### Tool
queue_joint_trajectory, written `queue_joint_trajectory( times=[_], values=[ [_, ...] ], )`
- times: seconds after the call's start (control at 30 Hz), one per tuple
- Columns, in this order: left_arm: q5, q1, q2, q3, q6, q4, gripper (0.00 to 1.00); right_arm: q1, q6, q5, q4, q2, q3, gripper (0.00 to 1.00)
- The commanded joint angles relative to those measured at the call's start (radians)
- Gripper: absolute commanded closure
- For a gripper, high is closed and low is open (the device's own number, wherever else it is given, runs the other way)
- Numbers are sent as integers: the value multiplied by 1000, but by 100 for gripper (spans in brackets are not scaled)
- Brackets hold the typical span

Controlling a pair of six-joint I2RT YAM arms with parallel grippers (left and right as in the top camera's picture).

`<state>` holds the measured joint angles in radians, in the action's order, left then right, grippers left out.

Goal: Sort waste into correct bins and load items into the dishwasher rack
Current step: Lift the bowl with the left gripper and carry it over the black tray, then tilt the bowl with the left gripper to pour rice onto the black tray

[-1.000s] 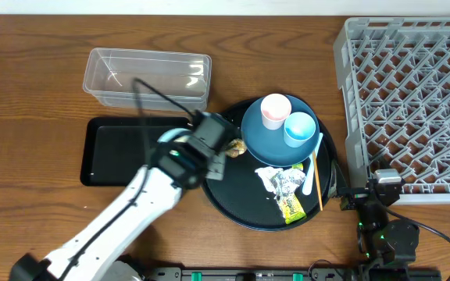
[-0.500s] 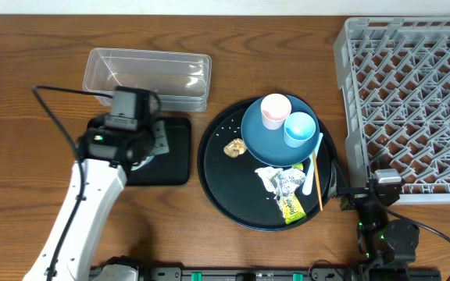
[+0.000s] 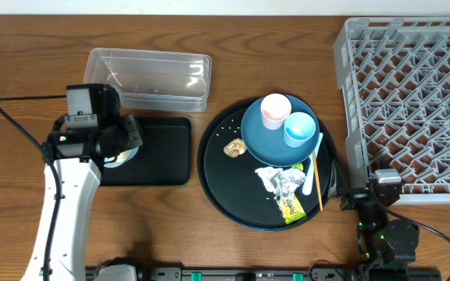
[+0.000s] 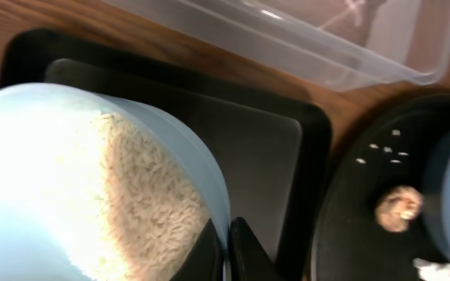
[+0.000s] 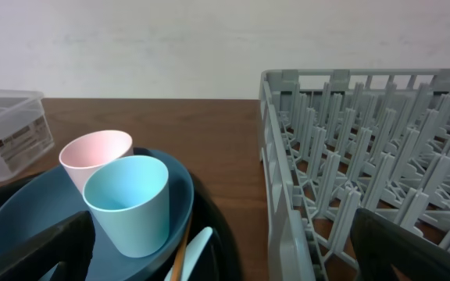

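Overhead: the left gripper (image 3: 122, 144) is seen over the left end of the shallow black tray (image 3: 166, 148), just near of the clear tub (image 3: 148, 78). The brown lump (image 3: 233, 147), wrappers (image 3: 283, 181), packet (image 3: 291, 208), dark blue plate (image 3: 264, 144) and both cups are left on the round tray (image 3: 217, 187). No items are seen in the dishwasher rack (image 3: 412, 94). Left wrist: the jaws are pinched tight on the rim of the light blue bowl (image 4: 69, 156), with rice (image 4: 155, 203) inside, above the black tray. Right wrist: the right gripper (image 5: 221, 234) is spread wide with nothing held, beside the rack. The task is judged barely begun.
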<state>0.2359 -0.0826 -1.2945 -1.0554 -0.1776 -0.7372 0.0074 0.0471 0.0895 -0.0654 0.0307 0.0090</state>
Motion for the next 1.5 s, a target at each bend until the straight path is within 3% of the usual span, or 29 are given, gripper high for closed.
queue_joint_trajectory(
  times=[0.0,0.47,0.97,1.3,1.47],
  values=[
    [121,-21,6,2,29,23,94,-7,-11,-7,-2,0,-3,1],
    [322,-60,-58,11,95,51,94,-7,-11,-7,-2,0,-3,1],
    [671,-285,-58,53,226,48,94,-7,-11,-7,-2,0,-3,1],
    [921,-404,-71,235,225,275,94,-7,-11,-7,-2,0,-3,1],
    [986,-448,-138,251,226,298,94,-7,-11,-7,-2,0,-3,1]
  ],
)
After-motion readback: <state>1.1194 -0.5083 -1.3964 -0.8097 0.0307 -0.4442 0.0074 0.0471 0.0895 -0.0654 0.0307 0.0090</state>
